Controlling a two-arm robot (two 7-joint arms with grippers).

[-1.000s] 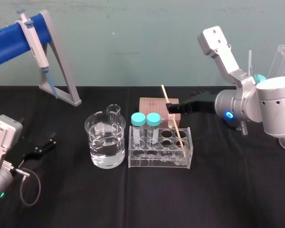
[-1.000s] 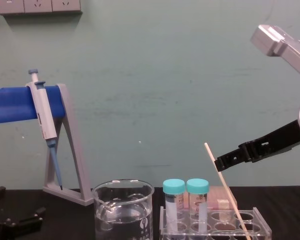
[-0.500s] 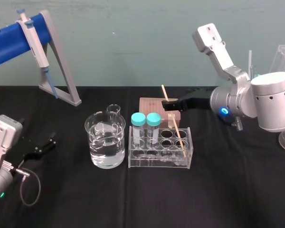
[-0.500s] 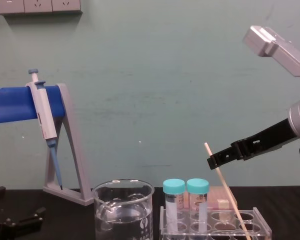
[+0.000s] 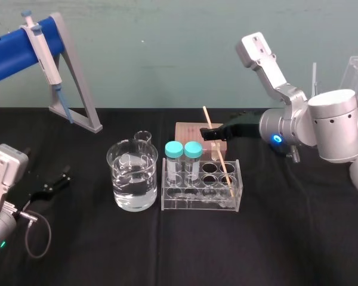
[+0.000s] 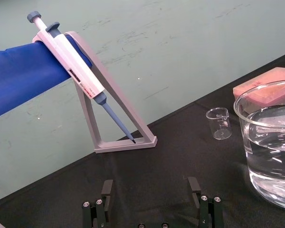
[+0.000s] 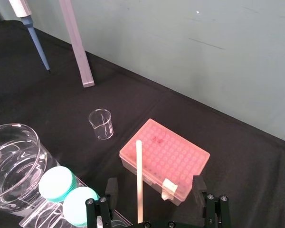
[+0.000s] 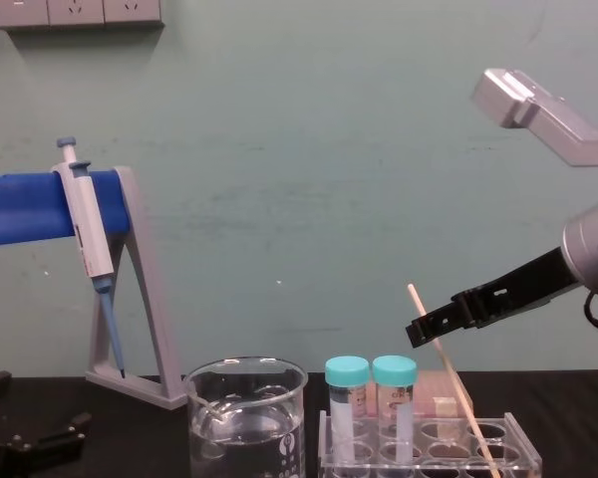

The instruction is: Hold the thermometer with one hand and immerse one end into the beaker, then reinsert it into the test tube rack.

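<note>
The right gripper [image 5: 210, 134] has slid in, its open, empty jaws now straddling the thermometer [image 5: 219, 157] in the test tube rack [image 5: 198, 207], ready to pinch; the left gripper [image 5: 55, 183] idles open.

The head view looks steeply down on the rack [image 5: 201, 199] from its front. The chest view sits low and near, facing the wall [image 8: 279, 149] across the rack's top. The left wrist view, left of the rack, looks along the worktop [image 6: 171, 156]; the right wrist view hangs just above the rack. All share the beaker [image 5: 132, 182].
</note>
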